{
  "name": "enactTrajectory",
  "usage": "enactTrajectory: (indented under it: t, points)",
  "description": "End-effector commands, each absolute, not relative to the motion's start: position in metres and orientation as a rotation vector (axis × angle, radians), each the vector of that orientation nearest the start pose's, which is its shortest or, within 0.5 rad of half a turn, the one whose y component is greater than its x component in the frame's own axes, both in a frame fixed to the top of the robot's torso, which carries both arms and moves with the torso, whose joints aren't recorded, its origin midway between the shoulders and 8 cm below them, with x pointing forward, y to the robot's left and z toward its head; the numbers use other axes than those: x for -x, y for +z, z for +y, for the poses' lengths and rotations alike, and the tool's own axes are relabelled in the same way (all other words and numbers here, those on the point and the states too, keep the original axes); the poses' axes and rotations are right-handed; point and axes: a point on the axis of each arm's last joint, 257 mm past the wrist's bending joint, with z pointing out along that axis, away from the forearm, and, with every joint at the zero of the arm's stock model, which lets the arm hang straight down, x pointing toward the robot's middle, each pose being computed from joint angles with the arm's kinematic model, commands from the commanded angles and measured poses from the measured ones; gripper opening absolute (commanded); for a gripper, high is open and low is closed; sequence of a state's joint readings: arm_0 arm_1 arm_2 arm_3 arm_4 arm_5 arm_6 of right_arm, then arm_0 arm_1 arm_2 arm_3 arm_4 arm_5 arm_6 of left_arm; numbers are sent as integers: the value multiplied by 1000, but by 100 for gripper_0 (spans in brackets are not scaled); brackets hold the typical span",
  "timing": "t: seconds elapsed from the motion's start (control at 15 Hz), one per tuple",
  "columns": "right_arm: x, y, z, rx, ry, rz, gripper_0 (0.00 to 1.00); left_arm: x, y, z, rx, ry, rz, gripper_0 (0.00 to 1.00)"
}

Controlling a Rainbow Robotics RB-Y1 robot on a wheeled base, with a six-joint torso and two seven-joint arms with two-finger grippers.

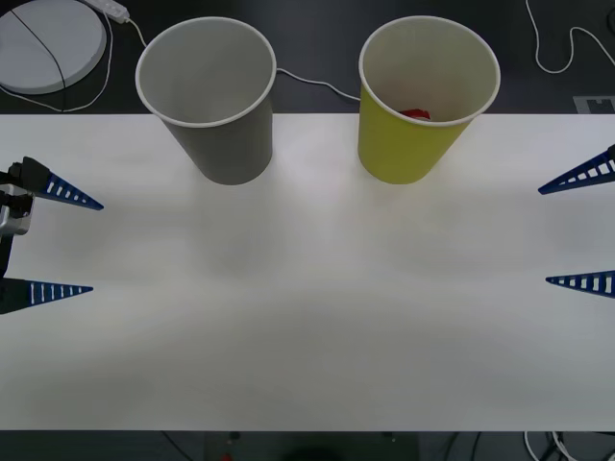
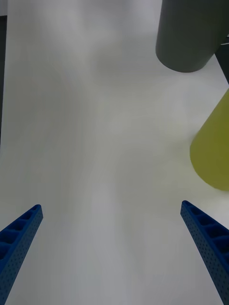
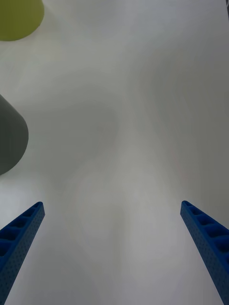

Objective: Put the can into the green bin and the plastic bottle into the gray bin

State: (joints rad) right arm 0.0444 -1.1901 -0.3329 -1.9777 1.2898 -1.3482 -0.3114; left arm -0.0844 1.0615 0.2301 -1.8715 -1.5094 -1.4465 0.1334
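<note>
The green bin (image 1: 423,101) stands at the back right of the white table, and a red patch of the can (image 1: 416,114) shows inside it. The gray bin (image 1: 211,96) stands at the back left; I see only white inside it. The plastic bottle is out of view. My left gripper (image 1: 93,247) hovers open at the table's left edge with nothing between its fingers. My right gripper (image 1: 543,235) hovers open at the right edge, also holding nothing. The right wrist view has the gray bin (image 2: 191,35) and green bin (image 2: 214,152); the left wrist view has the gray bin (image 3: 9,138) and green bin (image 3: 19,16).
The white table (image 1: 307,307) stretches bare between the grippers. Behind it, on a dark floor, lie a round white disc (image 1: 48,43) and white cables (image 1: 317,82).
</note>
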Motion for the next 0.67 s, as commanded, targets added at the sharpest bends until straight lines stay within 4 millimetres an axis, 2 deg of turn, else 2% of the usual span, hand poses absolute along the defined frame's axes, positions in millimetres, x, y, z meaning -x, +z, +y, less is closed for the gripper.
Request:
enactTrajectory:
  t: [0.07,0.4,0.67]
  points:
    - [-353,-111,-288,1673,222,1640,100,-382,-145,302,-1826,-116,1587,100]
    - [-354,-126,-281,1680,190,1598,100,-382,-145,302,-1826,-116,1587,100]
    - [-349,-131,-278,1692,193,1585,100,-382,-145,302,-1826,-116,1587,100]
